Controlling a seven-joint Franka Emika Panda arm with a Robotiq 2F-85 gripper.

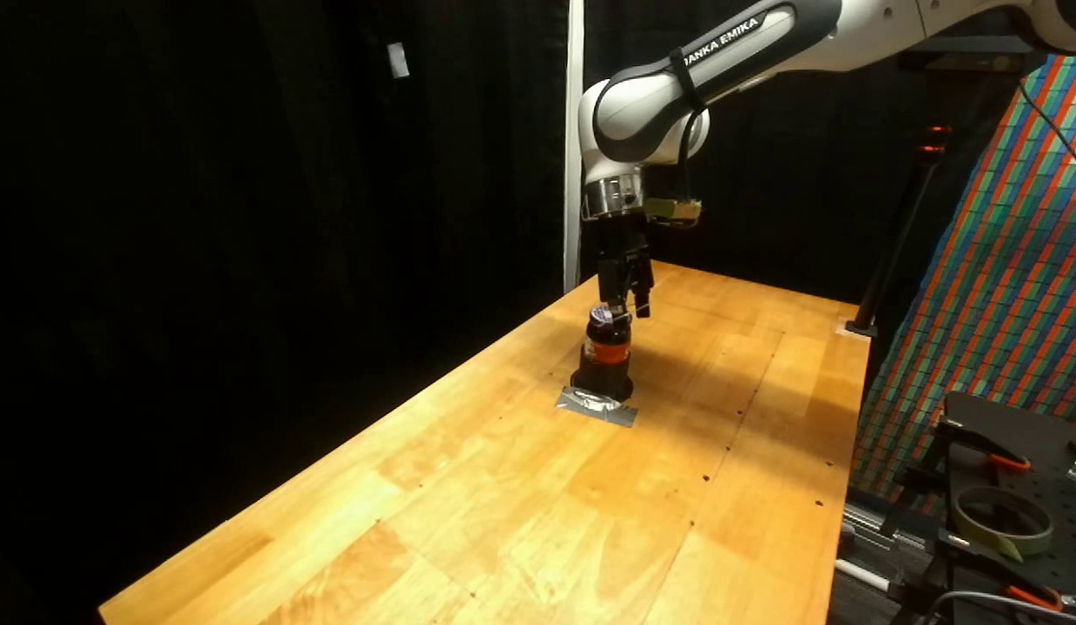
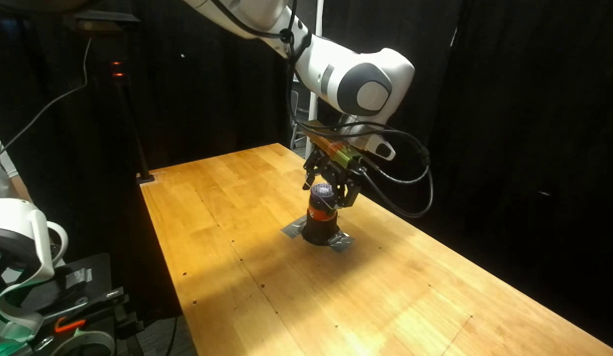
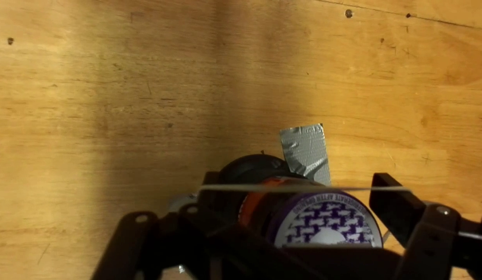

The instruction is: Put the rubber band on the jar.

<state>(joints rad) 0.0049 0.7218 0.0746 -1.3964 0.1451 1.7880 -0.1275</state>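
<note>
Wooden table (image 1: 503, 486), tape (image 3: 305, 151) against jar (image 2: 321, 214), rubber band (image 3: 303, 188) across spread claw (image 2: 328, 192)

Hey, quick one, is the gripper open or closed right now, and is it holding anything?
Gripper: open, holding the rubber band stretched across its gap; not closed on the jar.

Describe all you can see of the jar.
The dark jar stands upright on the wooden table, with an orange label round its middle and a flared black base that silvery tape touches. Its lid is on, patterned purple and white, with "REFRIGERATE AFTER OPENING" printed near the rim. Its material is unclear. The rubber band, stretched between parted jaws, crosses it in the wrist view; contact is unclear.
</note>
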